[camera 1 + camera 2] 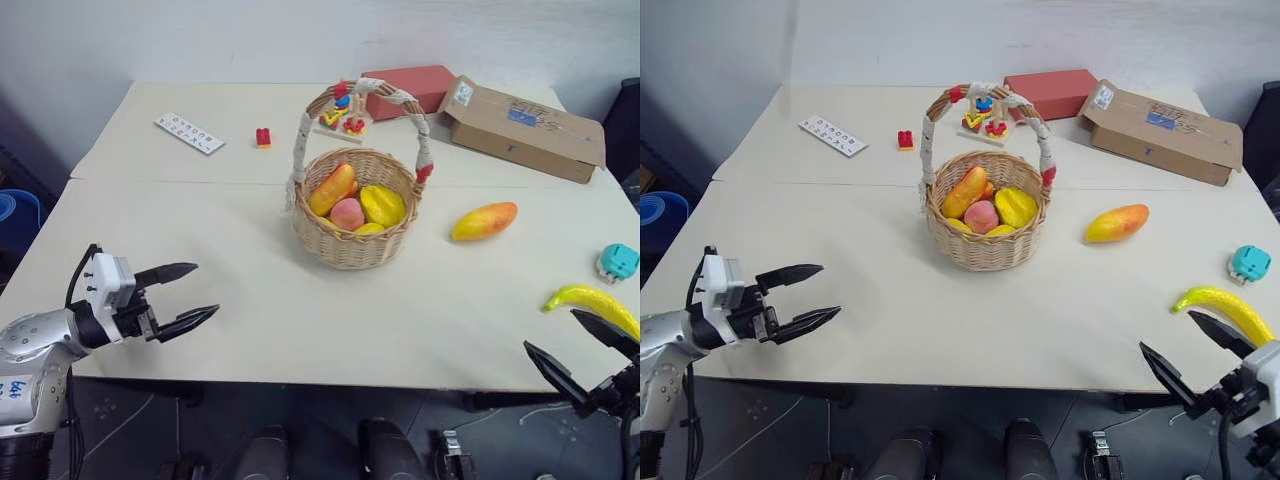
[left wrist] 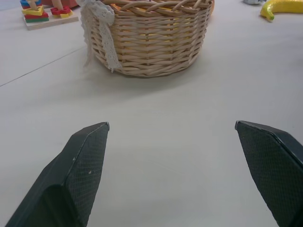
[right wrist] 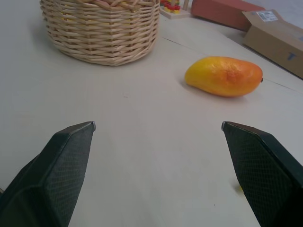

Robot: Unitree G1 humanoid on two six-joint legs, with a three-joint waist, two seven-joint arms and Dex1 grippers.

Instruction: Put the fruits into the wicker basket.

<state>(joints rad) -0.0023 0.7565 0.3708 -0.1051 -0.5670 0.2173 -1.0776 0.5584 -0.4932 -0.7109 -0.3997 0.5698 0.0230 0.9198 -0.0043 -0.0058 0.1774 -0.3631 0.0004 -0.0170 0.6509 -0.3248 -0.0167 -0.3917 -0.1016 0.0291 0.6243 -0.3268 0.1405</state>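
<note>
We see a wide cream surface (image 1: 250, 300) made of two tops pushed together, with a seam running across it behind the basket. At the far right lies a flattened brown cardboard box (image 1: 525, 128) carrying a white label and a blue sticker whose writing we cannot read, and just to its left a red box (image 1: 410, 88). Near the middle stands the wicker basket (image 1: 352, 245), its tall handle wrapped in white with red bindings; inside we make out an orange-yellow fruit (image 1: 332, 189), a pink peach (image 1: 347, 213) and yellow pieces (image 1: 383, 204). To the right of the basket, apart from it, the mango (image 1: 484, 221) lies on the surface. Further right and nearer, the banana (image 1: 595, 303) rests by the right edge, just beyond the fingers of our right hand (image 1: 575, 346), which hovers at the near edge spread wide and empty. Our left hand (image 1: 187, 296) hangs over the near left part, also spread wide with nothing between its fingers. Behind the basket sits a colourful wooden stacking toy (image 1: 342, 113). At the far left lies a white strip (image 1: 189, 133) printed with small marks that we cannot read, then a small red block (image 1: 263, 137). A teal plug (image 1: 617, 262) sits at the right edge.
</note>
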